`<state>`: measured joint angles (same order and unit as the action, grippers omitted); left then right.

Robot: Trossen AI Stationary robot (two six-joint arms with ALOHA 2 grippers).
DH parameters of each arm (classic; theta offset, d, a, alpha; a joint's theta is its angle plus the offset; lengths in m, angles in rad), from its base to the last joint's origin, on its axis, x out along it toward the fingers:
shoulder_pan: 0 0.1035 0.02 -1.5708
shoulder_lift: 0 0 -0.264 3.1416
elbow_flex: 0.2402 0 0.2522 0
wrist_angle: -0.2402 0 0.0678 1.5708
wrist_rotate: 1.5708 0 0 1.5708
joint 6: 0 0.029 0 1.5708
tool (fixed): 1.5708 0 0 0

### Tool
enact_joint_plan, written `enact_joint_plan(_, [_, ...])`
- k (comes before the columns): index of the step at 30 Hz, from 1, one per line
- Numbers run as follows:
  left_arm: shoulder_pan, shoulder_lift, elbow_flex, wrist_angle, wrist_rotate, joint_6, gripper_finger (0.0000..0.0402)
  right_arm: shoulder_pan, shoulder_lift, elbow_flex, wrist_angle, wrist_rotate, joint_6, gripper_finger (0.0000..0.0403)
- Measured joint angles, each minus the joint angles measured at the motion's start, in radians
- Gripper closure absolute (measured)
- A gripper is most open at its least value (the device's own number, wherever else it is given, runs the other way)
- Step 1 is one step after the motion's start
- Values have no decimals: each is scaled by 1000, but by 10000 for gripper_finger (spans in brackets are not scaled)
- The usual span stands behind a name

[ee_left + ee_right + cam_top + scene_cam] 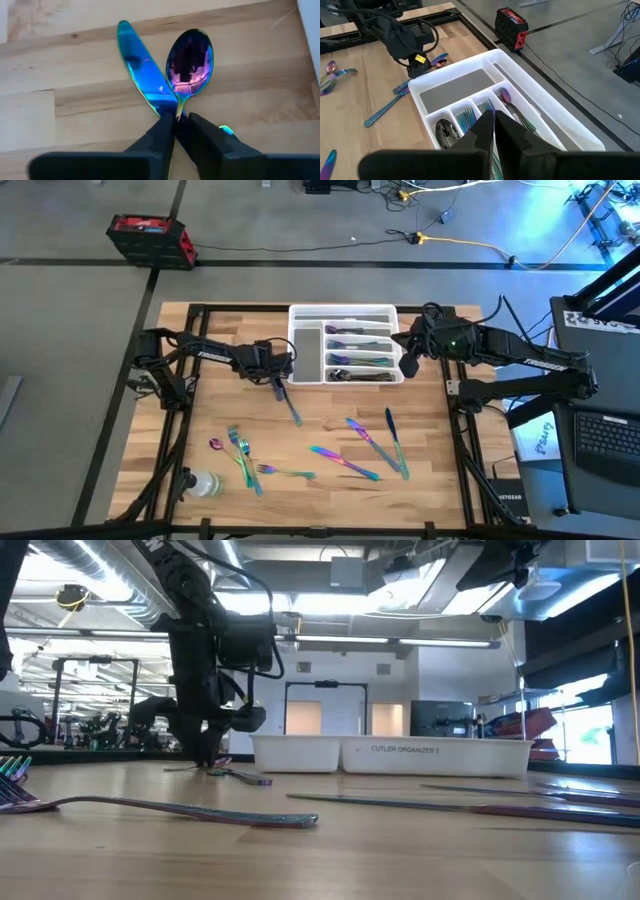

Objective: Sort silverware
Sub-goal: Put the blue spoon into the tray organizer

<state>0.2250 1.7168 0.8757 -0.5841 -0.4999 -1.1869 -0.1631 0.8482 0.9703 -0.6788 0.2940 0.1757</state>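
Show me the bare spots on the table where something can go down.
Free: the wood between the left gripper and the fork cluster, and the strip between the tray and the knives. Crowded: the front, from the bottle across to those knives.

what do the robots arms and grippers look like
Both arms are dark, nearly black, built of slim jointed segments with black cables looped along them. The left arm carries small white lettering on its forearm. Each gripper, left gripper and right gripper, ends in two matte black wedge-shaped fingers.
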Motion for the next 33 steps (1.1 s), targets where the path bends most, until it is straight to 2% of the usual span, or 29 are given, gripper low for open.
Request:
enact_joint_plan(3, [-4, 0, -1, -6, 0, 27, 396, 0, 0, 0, 0, 0, 0, 403])
enact_joint_plan(11, [-13, -25, -4, -93, 9, -7, 401, 0, 0, 0, 0, 0, -1, 403])
enact_joint_plan(16, [-30, -104, -5, -120, 11, -62, 402, 0, 0, 0, 5, 0, -14, 403])
enact_joint_plan(23, [-68, -250, -5, -135, -81, -193, 401, -1, 0, 0, 54, 1, -24, 403])
enact_joint_plan(27, [-126, -317, -5, -57, -209, -384, 401, -1, -13, -76, 230, -47, -57, 400])
enact_joint_plan(33, [-218, -300, -3, 396, -380, -474, 401, -1, 20, -322, 768, -219, 43, 378])
